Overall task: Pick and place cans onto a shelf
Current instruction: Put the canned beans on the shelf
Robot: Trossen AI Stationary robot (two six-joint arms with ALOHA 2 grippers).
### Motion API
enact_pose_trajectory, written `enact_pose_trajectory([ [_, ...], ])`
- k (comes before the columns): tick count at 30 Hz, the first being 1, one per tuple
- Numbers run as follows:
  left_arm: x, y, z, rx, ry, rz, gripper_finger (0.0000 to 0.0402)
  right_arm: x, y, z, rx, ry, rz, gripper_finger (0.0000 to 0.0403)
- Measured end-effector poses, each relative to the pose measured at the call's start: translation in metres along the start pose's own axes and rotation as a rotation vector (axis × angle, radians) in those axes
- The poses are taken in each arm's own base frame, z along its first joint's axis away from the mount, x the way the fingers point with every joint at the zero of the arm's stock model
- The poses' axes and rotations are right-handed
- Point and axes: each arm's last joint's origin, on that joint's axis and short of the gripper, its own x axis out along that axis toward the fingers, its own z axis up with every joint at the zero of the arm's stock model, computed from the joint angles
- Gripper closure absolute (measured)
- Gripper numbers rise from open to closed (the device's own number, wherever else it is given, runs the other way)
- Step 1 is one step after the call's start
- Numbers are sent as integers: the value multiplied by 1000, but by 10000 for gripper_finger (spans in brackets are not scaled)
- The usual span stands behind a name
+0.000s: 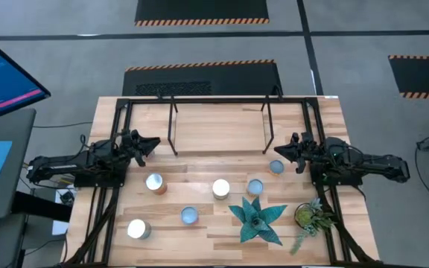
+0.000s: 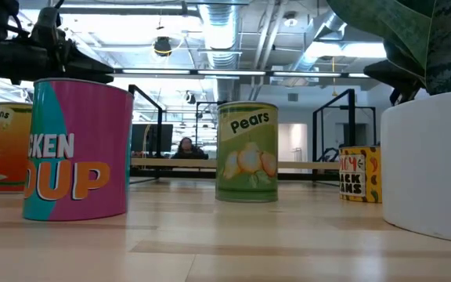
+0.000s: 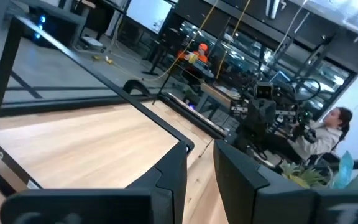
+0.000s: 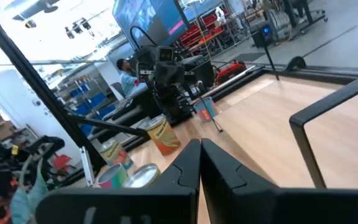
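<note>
Seven cans stand upright on their bases on the wooden table: one under my left gripper, one with an orange label, two mid-table, one near my right gripper, and two toward the near edge. The low view shows a pink-and-teal soup can, a green Pears can and a yellow beans can. The shelf, black rods over light wood, stands at the far side. My left gripper is open and empty at the shelf's left end. My right gripper is shut and empty at its right end, just above the nearest can.
Two potted green plants stand near the front right: a star-shaped one, whose white pot fills the low view's right, and a smaller one. The black table frame rims the table. A person sits beyond the table.
</note>
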Motion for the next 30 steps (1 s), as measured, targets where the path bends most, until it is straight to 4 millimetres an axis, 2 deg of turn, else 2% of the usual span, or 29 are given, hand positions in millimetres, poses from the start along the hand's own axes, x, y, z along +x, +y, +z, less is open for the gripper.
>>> enact_pose_trajectory([
  [3, 0, 1, 1, -36, -32, 42, 332, 0, 0, 0, 8, -3, -6, 365],
  [9, 0, 3, 5, -99, -114, 120, 332, 0, -1, 1, 237, -26, -29, 365],
  [12, -1, 0, 9, -161, -164, 96, 332, 0, 0, 5, 310, -87, -47, 365],
  [14, -2, -4, 16, -198, -227, 45, 332, -1, 4, 13, 318, -177, 2, 365],
  [18, -6, -15, 36, -234, -406, -94, 332, -10, 18, 39, 209, -450, 159, 365],
  [20, -10, -21, 47, -197, -505, -167, 332, -17, 25, 51, 99, -576, 211, 365],
  [23, -11, -32, 65, -88, -579, -175, 332, -25, 36, 65, -95, -662, 229, 365],
  [26, -6, -48, 88, 66, -489, -126, 333, -27, 41, 73, -190, -671, 205, 365],
  [30, -2, -71, 126, 263, -199, 68, 342, -28, 44, 78, -197, -641, 194, 365],
])
